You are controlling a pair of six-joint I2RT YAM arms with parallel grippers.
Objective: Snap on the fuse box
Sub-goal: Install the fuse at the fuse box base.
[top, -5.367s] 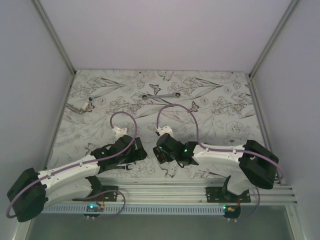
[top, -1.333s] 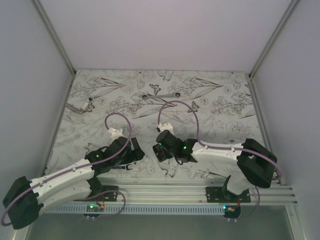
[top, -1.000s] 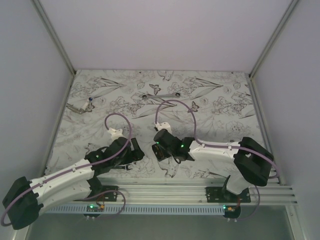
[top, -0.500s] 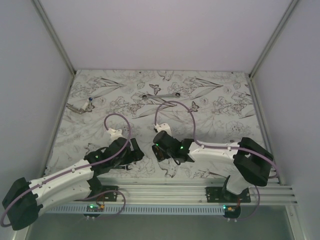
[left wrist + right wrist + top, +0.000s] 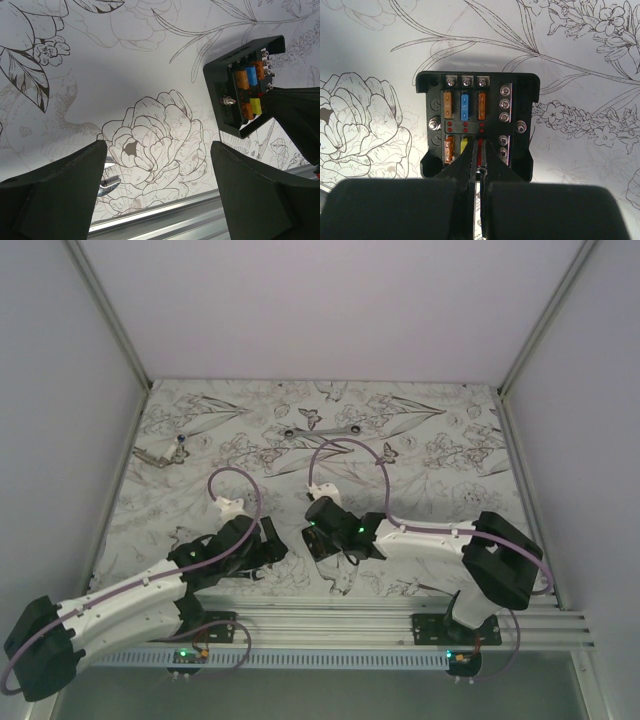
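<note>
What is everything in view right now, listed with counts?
fuse box: one, black, on the cloth under the right gripper
fuses: three orange, one blue, one yellow, seated in the box
red piece: one, between the right gripper's tips, at the box's lower row
wrenches: two, silver-grey, one at the far side of the cloth, centre, one at the near side by the left gripper
cloth: one, white with dark floral print
left gripper: one, black, open, empty, beside the box
right gripper: one, black, shut on the red piece
</note>
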